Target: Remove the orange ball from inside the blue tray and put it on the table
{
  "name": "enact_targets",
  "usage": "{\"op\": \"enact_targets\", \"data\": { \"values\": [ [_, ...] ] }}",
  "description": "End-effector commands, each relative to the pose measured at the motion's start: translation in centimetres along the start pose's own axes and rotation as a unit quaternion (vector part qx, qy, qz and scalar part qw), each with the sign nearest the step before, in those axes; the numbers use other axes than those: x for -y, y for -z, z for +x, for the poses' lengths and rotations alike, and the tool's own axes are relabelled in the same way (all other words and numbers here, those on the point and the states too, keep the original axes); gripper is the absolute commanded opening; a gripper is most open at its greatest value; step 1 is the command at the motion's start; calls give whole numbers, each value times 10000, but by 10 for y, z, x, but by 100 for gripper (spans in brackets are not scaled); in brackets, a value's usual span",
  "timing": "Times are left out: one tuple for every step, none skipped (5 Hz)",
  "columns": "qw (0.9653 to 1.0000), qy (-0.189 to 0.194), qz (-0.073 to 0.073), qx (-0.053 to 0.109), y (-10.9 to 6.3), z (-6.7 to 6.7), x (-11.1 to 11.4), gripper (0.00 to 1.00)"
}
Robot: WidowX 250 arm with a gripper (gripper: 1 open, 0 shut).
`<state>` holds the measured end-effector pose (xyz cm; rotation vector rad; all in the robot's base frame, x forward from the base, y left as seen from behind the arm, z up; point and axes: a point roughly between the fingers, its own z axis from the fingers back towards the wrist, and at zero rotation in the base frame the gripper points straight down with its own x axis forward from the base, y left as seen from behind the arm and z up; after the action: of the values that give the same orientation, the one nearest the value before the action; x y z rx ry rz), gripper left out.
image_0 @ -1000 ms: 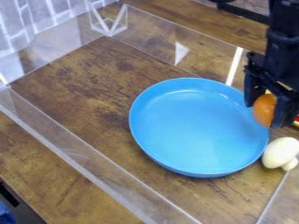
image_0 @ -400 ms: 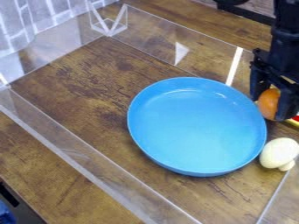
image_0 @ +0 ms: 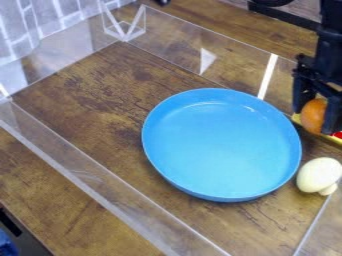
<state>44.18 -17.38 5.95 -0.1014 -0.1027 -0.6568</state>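
While clamped: black gripper (image_0: 318,108) closed on small glossy orange ball (image_0: 313,114).
Position: right of, apart from, round blue plastic tray (image_0: 222,143).
Handling: probably light, slippery; grip across middle.

Clear acrylic walls (image_0: 80,170) enclose the dark wood-grain bench (image_0: 94,110). Grey tiled surface (image_0: 34,25) at upper left. Light glare streaks the far panel (image_0: 201,50).

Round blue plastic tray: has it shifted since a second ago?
Yes. The round blue plastic tray has slid slightly left and toward the back, opening a wider gap from the pale yellow egg-shaped object, which has stayed in place.
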Motion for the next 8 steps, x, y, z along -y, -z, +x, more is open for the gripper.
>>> {"op": "enact_targets", "data": {
  "values": [
    [9992,33,147,360,-26,8,-13,0],
    [9995,24,173,268,-33,0,-13,0],
    [9997,12,196,176,-39,-8,-13,0],
    [9997,8,208,137,-41,-10,-13,0],
    [9997,26,207,108,-41,-9,-13,0],
    [9997,47,203,86,-42,-7,-13,0],
    [9997,67,203,79,-42,-4,-13,0],
    [9997,81,215,65,-43,-2,-13,0]
  ]
}}
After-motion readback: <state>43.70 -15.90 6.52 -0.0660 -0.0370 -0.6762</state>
